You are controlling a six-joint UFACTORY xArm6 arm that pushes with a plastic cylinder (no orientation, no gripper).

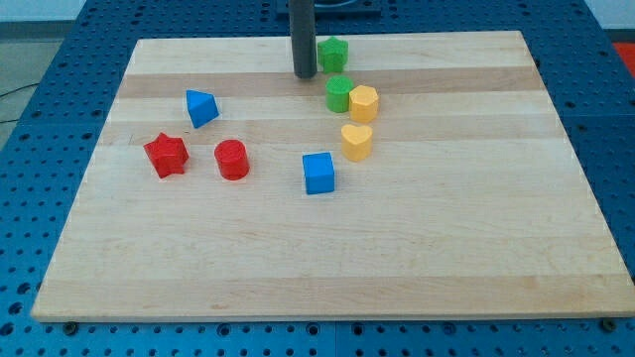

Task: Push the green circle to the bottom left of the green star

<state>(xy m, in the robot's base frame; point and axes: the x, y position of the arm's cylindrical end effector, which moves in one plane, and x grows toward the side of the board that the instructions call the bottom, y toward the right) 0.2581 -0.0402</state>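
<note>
Risk: green star (332,52) knocked by the tip (305,75) held just beside it; no claw is seen.
The green circle (339,94) must be reached around it.

1. Dark grey rod (304,40).
2. Green circle (332,53), green star (339,94).
3. Yellow hexagon (364,103), yellow heart (357,142).
4. Blue cube (318,173), blue triangle (201,108).
5. Red star (167,155), red cylinder (231,159).
6. Pale wood board (327,258), streaked grain.
7. Blue perforated table (60,89).

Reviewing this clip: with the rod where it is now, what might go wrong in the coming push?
1. My tip sits between and left of both green blocks; the lower is the circle, but it may hit the upper one, the star.
2. The lower green block touches the yellow block; pushing rightward likely drags it along.
3. The upper green block lies near the board's top edge.
</note>
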